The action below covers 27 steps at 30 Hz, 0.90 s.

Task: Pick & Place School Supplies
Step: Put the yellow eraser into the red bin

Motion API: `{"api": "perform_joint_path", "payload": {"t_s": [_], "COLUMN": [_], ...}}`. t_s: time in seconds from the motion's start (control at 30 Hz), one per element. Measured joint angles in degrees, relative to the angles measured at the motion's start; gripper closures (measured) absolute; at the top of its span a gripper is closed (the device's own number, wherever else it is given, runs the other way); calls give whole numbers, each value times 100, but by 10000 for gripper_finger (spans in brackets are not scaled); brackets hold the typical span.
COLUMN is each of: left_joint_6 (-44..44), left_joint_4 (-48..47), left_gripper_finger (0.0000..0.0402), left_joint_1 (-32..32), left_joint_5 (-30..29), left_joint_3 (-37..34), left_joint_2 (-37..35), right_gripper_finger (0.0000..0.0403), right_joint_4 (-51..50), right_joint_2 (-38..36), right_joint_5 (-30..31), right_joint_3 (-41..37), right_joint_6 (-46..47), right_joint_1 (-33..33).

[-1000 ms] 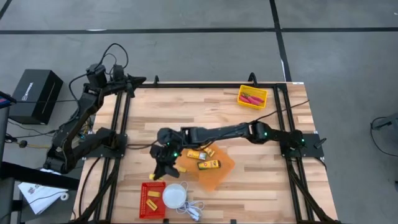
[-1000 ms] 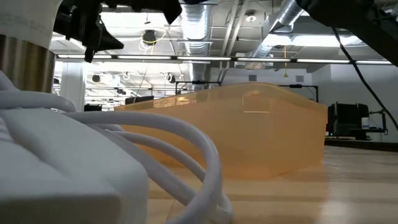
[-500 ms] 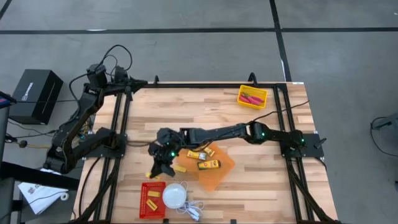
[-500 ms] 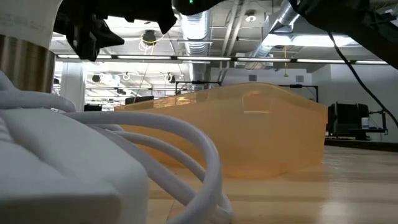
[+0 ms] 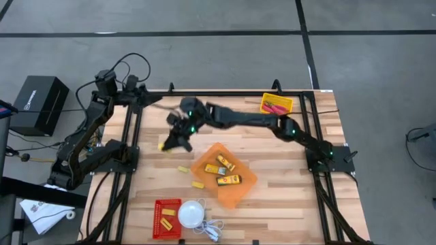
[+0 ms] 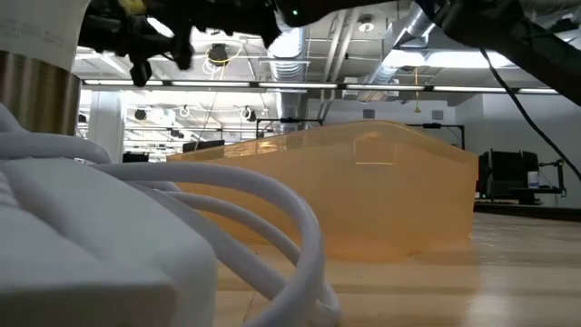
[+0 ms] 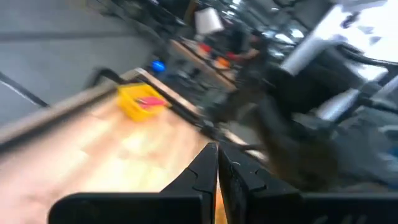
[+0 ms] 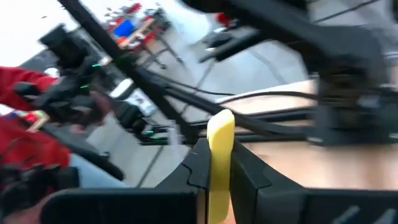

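My right gripper [image 5: 168, 141] reaches over the table's far left part, shut on a small yellow block [image 5: 162, 145] held above the wood. Two more yellow blocks [image 5: 182, 169] [image 5: 197, 184] lie flat on the table near the orange tray [image 5: 238, 194]. The tray holds three orange-yellow packets [image 5: 223, 165]. The red-handled scissors [image 5: 276, 107] lie in the yellow bin [image 5: 264, 102] at the far right. My left gripper [image 5: 157, 102] waits at the far left corner, shut on nothing [image 7: 217, 155]. My right gripper pinches the yellow block [image 8: 220, 134] between its two fingers [image 8: 198, 163]. One end of the block sticks out past the fingertips. The fingers come about level from the table's right side, slanting toward the near left. The block is lifted clear of the table.
A red bin [image 5: 158, 228] with yellow blocks stands at the near edge beside a white dome [image 5: 191, 213] with a cord [image 5: 212, 230]. In the low view the cord [image 6: 227, 195] and the orange tray [image 6: 363, 191] fill the foreground. Bare wood lies to the right of the tray.
My right gripper has risen and swung from beside the red bin toward the table's far edge, carrying the yellow block. This has uncovered the orange tray. It has stayed shut. My left gripper has turned at the far left corner without leaving its place.
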Motion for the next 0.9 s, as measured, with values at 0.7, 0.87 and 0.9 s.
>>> {"api": "perform_joint_path", "payload": {"t_s": [0.7,0.87,0.9], "left_joint_6": [53,-489,-666], "left_joint_4": [346,1492,1816], "left_gripper_finger": [394,394,394], "left_joint_1": [-217,-615,-689], "left_joint_5": [-333,-451,-530], "left_joint_3": [0,-2,-2], "left_joint_2": [153,153,153], "right_gripper_finger": [381,381,381], "right_joint_4": [2109,2095,2105], "right_joint_2": [-317,-306,-306], "right_joint_5": [-42,205,203], "right_joint_3": [9,7,7], "right_joint_6": [1252,1305,1326], "right_joint_1": [-1463,-1579,-1585]}}
